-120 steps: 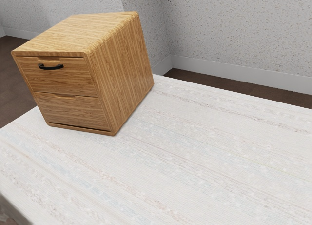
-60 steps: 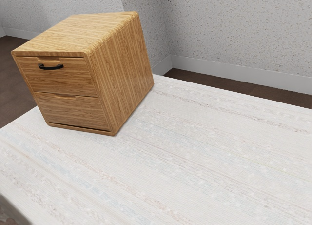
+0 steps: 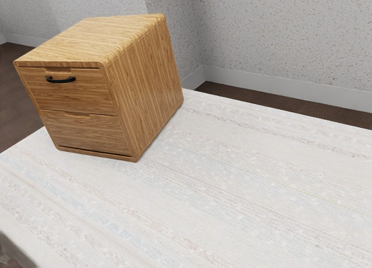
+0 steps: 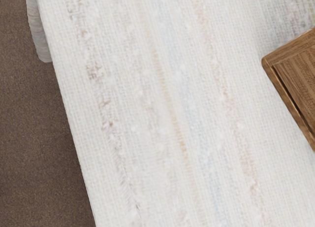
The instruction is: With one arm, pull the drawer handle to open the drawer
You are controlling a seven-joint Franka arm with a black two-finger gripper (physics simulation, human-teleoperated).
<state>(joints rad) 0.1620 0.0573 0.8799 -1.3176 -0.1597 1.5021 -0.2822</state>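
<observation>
While the upper drawer [image 3: 72, 92] sat flush in the cabinet [image 3: 139, 76], with no gap visible around its front, the task was judged to be at its opening step: the approach to the handle [image 3: 60, 79], with no pull begun. The cabinet stood on the desk [image 3: 244, 181] toward the exterior view's left, near the desk's far corner. Its drawer fronts faced the exterior view's lower left. A lower drawer [image 3: 87, 131] beneath the upper one was likewise closed. The handle was a dark, slim bow mounted high on the upper drawer front, nearer that front's left edge in the exterior view. Its long axis ran level across the front, parallel to the cabinet's top edge. The wrist view looked down on bare desk [image 4: 162, 113] beside the brown floor [image 4: 34, 148], with one corner of the cabinet [image 4: 295, 84] at the side, which suggested the hand was well apart from the handle. The state of the jaws could not be told from the pictures. The next move was judged to call for bringing the jaws level with the handle, set across its long axis, one above and one below, then drawing straight out, square to the front.
</observation>
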